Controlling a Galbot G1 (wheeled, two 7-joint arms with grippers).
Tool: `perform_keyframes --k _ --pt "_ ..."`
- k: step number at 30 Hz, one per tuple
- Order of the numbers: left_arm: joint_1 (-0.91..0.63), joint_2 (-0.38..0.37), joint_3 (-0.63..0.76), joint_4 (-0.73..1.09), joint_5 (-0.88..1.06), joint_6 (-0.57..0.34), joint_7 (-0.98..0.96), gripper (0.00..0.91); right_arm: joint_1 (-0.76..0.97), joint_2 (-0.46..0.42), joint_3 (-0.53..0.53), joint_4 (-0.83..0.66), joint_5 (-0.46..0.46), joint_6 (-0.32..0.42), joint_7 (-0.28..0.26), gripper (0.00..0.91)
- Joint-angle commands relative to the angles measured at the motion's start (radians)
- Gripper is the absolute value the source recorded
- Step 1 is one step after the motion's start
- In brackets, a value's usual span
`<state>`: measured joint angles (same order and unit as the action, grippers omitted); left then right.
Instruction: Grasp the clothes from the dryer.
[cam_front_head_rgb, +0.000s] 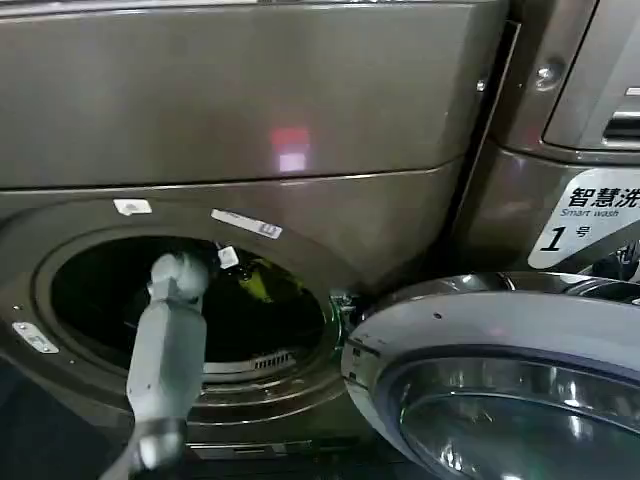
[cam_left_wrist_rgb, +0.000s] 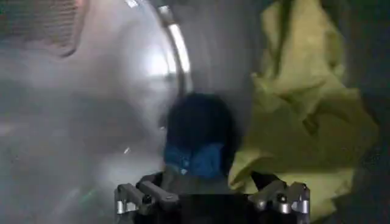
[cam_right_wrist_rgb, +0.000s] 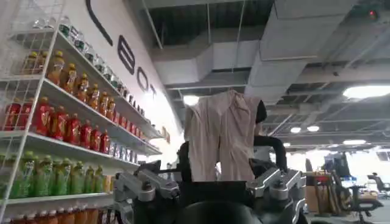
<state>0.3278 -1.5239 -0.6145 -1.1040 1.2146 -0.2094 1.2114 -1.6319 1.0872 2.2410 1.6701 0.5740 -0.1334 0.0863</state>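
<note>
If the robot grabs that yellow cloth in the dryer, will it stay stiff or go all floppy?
Probably floppy: the yellow-green garment lies in soft folds against the drum wall of the dryer. It looks thin, so likely light. The open left gripper may catch only a fold, and the dark blue garment beside it could drag along.

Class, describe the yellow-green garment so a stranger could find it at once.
Start at the brown-grey metallic dryer with its large round porthole, where the left arm reaches in. Inside the dark drum, ahead of the left gripper, lies the crumpled yellow-green fabric garment. Its bright colour separates it from the dark blue garment beside it.
</note>
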Motion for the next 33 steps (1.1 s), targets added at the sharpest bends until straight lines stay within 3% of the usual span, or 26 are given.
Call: perform_keyframes --k 1,16,21,33 --pt "-0.086 -0.004 -0.012 0.126 0.072 -0.104 0.135 0.907 0.000 0.003 -0.005 0.000 0.000 0.003 -0.001 0.907" --pt "-0.185 0.008 -0.009 0.360 0.077 0.035 -0.019 0.907 0.004 0.013 -0.021 0.017 -0.001 0.007 -0.002 0.907" --pt "-0.204 0.011 0.010 0.413 0.043 0.003 -0.097 0.907 0.014 0.022 -0.039 0.035 -0.002 0.008 -0.003 0.907" --pt "-0.187 0.019 0.026 0.487 -0.107 0.046 -0.072 0.907 0.030 0.034 -0.056 0.055 -0.021 0.010 -0.004 0.907"
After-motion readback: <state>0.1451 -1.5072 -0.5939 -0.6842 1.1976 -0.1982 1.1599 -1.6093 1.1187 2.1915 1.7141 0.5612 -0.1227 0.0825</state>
